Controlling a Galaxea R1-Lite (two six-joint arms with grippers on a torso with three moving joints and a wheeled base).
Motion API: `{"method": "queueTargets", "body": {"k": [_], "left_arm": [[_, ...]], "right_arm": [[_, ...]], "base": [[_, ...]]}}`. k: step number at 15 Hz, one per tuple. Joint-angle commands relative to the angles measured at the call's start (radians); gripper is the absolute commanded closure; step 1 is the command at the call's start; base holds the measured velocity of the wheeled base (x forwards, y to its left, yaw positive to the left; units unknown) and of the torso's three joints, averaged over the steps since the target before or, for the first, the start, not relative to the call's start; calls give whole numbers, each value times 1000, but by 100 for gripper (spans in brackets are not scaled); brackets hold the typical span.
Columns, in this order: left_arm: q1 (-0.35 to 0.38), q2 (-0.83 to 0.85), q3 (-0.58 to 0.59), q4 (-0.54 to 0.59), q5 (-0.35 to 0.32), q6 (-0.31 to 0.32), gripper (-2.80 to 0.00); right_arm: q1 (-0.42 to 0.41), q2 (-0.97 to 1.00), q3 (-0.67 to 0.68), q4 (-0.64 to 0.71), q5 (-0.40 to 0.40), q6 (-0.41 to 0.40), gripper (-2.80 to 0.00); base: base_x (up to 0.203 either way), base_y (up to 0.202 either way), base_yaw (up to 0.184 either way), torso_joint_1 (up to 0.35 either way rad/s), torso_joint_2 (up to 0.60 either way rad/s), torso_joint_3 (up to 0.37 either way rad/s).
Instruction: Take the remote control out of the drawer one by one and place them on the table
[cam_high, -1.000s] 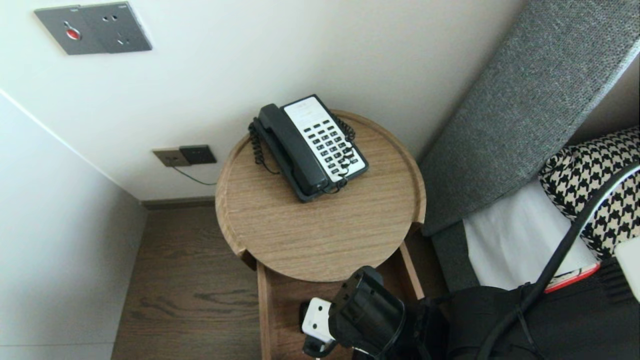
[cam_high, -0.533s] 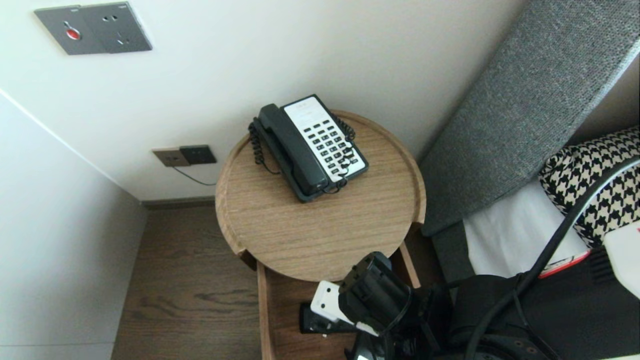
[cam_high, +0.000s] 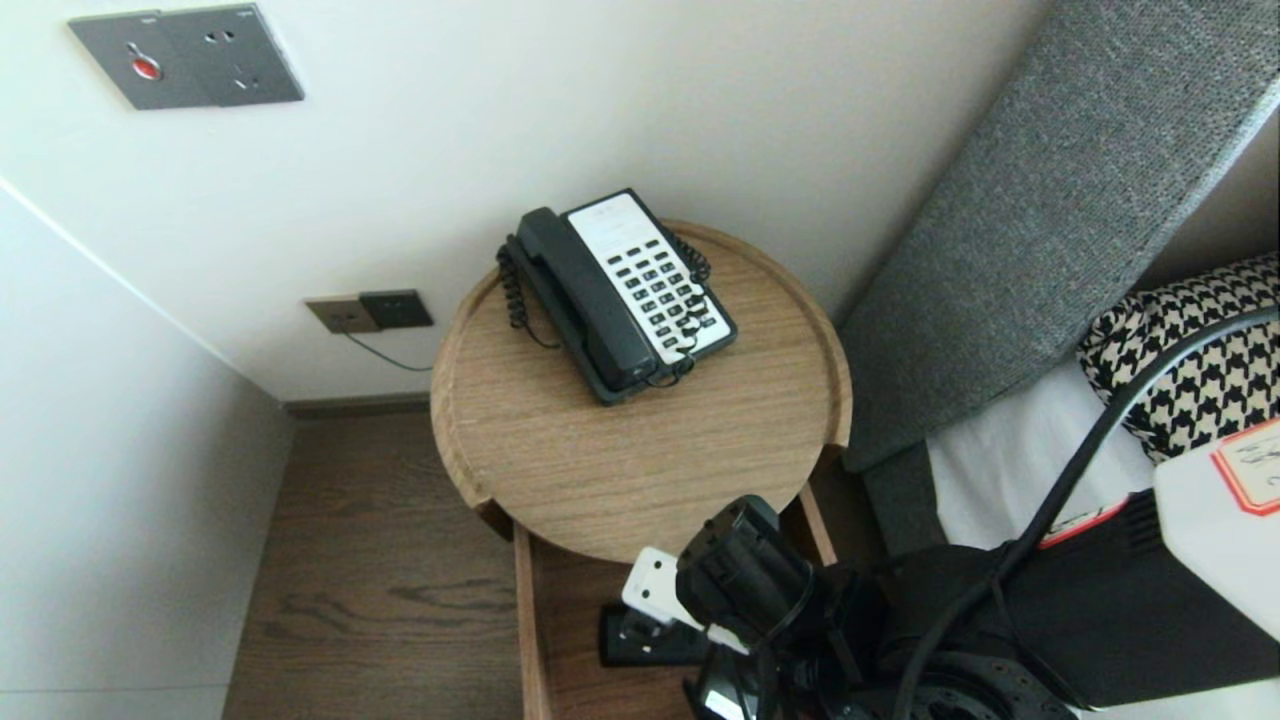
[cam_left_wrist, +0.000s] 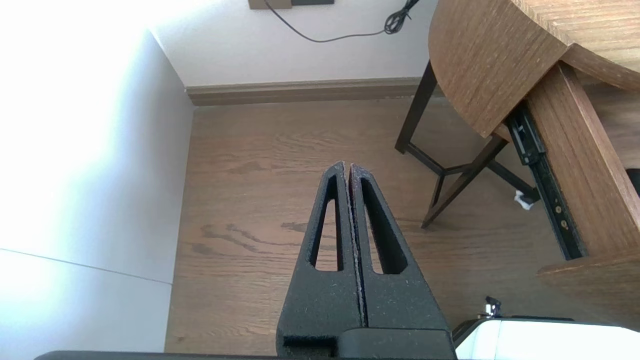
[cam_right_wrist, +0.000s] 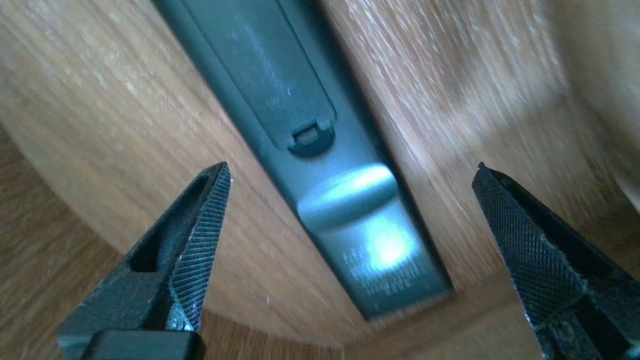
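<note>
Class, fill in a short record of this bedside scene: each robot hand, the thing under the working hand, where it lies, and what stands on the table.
Right hand: open, fingers spread wide to either side of the dark grey plastic remote control, not gripping it
Remote: back up, battery cover showing, in the pulled-out wooden drawer
Drawer: beneath the round wooden side table
Table top: black-and-white corded telephone, handset on cradle
Left hand: shut, empty, above the brown wooden floor
</note>
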Motion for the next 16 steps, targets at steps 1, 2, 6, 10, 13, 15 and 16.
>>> {"method": "queueTargets", "body": {"k": [1,2,6,10,13,15,16], "left_arm": [[-1,1,0,-1,1,0,0],[0,1,0,-1,1,0,0],[0,1,0,-1,1,0,0],[0,1,0,-1,1,0,0],[-1,1,0,-1,1,0,0],[0,1,0,-1,1,0,0],[0,1,0,-1,1,0,0]], "right_arm": [[-7,29,-1,-9,0,1,-280],[-7,31,1,-9,0,1,-280],[-21,57,-4,-40,-1,-3,-280],[-22,77,-9,-58,-1,-2,-280],[-24,81,-7,-58,-1,0,-280],[-25,79,-7,-58,-1,-2,-280],[-25,77,-7,-58,-1,-1,0]], "base": [[0,0,0,0,0,0],[0,0,0,0,0,0],[0,0,0,0,0,0],[0,0,0,0,0,0],[0,0,0,0,0,0],[0,0,0,0,0,0],[0,0,0,0,0,0]]}}
